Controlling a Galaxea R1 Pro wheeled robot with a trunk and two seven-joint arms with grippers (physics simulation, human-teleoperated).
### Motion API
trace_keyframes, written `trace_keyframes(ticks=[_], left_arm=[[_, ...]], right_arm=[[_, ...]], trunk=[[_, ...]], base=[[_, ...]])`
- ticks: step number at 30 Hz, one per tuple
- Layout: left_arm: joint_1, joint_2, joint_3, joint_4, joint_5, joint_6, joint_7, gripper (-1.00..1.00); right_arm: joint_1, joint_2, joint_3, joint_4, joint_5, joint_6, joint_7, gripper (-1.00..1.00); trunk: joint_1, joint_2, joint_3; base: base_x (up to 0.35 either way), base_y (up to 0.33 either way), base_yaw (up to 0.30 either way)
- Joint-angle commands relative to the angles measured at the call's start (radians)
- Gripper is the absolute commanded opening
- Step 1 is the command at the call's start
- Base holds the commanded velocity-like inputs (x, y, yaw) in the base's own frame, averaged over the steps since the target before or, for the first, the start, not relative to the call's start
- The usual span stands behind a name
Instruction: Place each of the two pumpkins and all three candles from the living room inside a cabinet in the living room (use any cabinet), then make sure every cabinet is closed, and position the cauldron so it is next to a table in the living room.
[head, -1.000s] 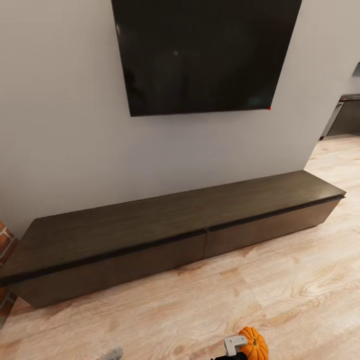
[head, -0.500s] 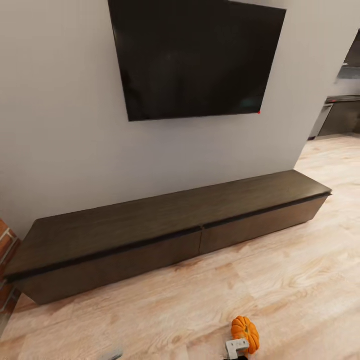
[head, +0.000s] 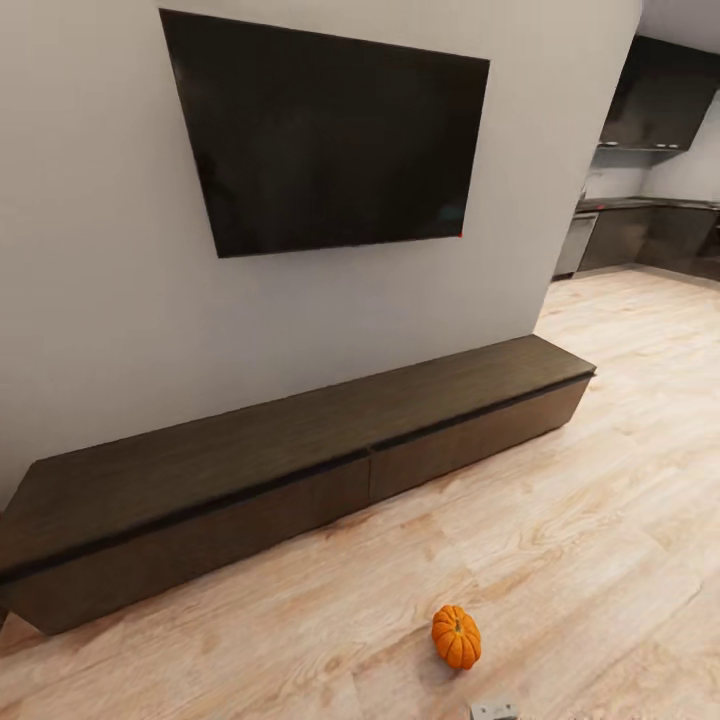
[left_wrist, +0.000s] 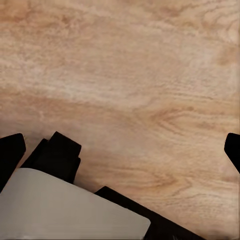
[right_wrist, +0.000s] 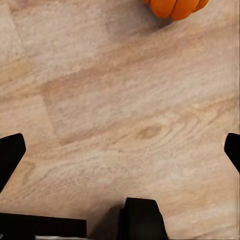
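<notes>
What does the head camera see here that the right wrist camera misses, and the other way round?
Head view alone: the long dark cabinet with its drawer fronts shut, the black screen on the wall, and a kitchen area beyond. Right wrist view alone: the right gripper with its dark fingertips spread wide over bare boards. Shared: the orange pumpkin lying on the wood floor, ungripped.

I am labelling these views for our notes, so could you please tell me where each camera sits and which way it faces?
Head view: looks forward and down at the cabinet, the screen and the pumpkin on the floor.
Left wrist view: looks down at bare floor; dark tips of the left gripper show at the edges.
Right wrist view: looks down past the open right gripper.
Head and right wrist views share the pumpkin.
</notes>
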Motion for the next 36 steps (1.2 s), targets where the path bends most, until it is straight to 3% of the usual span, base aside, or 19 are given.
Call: trace_keyframes(ticks=[1, 5, 8, 12, 18, 22, 33, 36], left_arm=[[0.0, 0.0, 0.011, 0.006, 0.003, 0.007, 0.003, 1.0], [0.0, 0.001, 0.019, 0.027, 0.003, 0.007, 0.003, 1.0], [0.0, 0.001, 0.019, 0.043, 0.003, 0.007, 0.003, 1.0], [0.0, 0.002, 0.02, 0.051, 0.002, 0.007, 0.002, 1.0], [0.0, 0.0, 0.018, 0.054, 0.002, 0.007, 0.003, 1.0], [0.0, 0.0, 0.017, 0.066, 0.002, 0.001, 0.003, 1.0], [0.001, 0.002, 0.014, 0.211, -0.002, -0.009, 0.001, 1.0], [0.001, 0.024, 0.014, 0.245, -0.003, -0.009, 0.002, 1.0]], right_arm=[[0.002, -0.003, 0.008, 0.004, -0.007, -0.006, -0.002, 1.0], [0.018, -0.022, 0.008, 0.005, -0.007, -0.006, -0.001, 1.0], [0.031, -0.051, 0.008, 0.007, -0.01, -0.007, 0.002, 1.0], [0.05, -0.07, 0.008, 0.009, -0.039, -0.009, -0.001, 1.0], [0.064, -0.075, 0.008, 0.01, -0.087, -0.012, -0.002, 1.0], [0.064, -0.074, 0.008, 0.01, -0.09, -0.012, -0.002, 1.0], [0.081, -0.074, 0.008, 0.01, -0.09, -0.012, -0.002, 1.0], [0.092, -0.074, 0.008, 0.01, -0.09, -0.014, -0.002, 1.0]], trunk=[[-0.004, 0.007, 0.004], [-0.008, 0.014, 0.011], [-0.008, 0.014, 0.015], [-0.008, 0.014, 0.019], [-0.008, 0.014, 0.026], [-0.008, 0.014, 0.031], [-0.008, 0.014, 0.043], [-0.008, 0.014, 0.047]], base=[[-0.003, 0.0, -0.235], [-0.001, 0.0, -0.235], [0.0, 0.0, -0.235], [0.0, 0.0, -0.235], [0.0, 0.0, -0.235], [0.0, 0.0, -0.235], [0.0, 0.0, -0.235], [0.0, 0.0, -0.235]])
